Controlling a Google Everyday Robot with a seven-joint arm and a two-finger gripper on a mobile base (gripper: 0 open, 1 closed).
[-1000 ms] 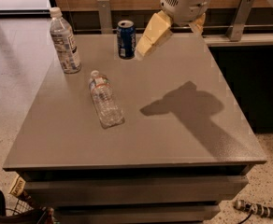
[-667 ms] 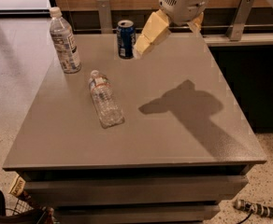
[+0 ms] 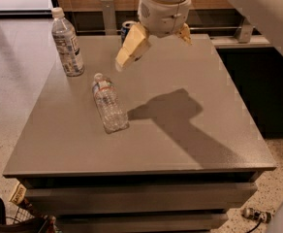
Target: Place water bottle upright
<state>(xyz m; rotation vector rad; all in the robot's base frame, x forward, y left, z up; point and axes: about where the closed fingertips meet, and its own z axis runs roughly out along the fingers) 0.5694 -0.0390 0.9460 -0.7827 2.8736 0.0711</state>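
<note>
Bench (image 3: 180, 144): smooth matt grey top with a faint sheen.
Water bottle (image 3: 108, 103): clear ribbed plastic, glossy, with a white plastic cap.
Taller bottle (image 3: 67, 42): smooth clear plastic with a white printed label.
Soda can (image 3: 127, 28): blue metal, mostly hidden.
Gripper (image 3: 153, 52): above the bench beyond the water bottle; smooth white plastic shell, matt tan jaws spread apart.

Nothing here can be read. The tall smooth clear plastic bottle (image 3: 68, 45) has a white label with dark lettering, too small to make out. The small ribbed clear water bottle (image 3: 108, 102) has a white-and-red band, equally illegible. The gripper (image 3: 153, 50) hangs over the far part of the grey tabletop (image 3: 190, 144), fingers apart.
</note>
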